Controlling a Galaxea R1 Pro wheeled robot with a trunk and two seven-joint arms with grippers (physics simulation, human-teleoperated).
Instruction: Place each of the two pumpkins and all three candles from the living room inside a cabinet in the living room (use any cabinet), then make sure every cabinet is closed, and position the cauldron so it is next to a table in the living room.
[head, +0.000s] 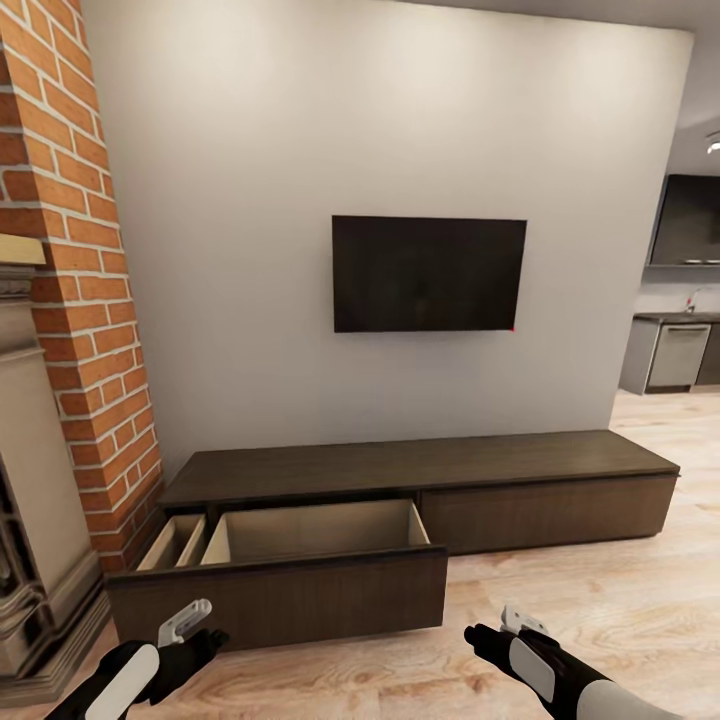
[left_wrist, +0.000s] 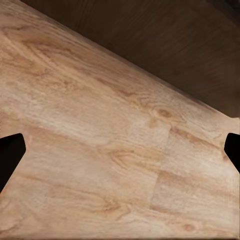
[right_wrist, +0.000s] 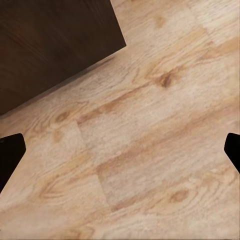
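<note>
A: Cabinet (head: 420, 490) is seen at 12 o'clock under the TV (head: 428, 273), its drawer (head: 300, 565) pulled out at 11, nothing seen inside.
B: Left gripper (head: 195, 625), right gripper (head: 500, 625) — both spread, nothing held.
A: Loading step judged unfinished — items must be fetched next.

Grey wall (head: 250, 200); wood floor (head: 600, 590); television (head: 428, 273)

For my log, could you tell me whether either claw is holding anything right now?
Nothing is held: the left claw and right claw are both open over bare wood floor.
</note>
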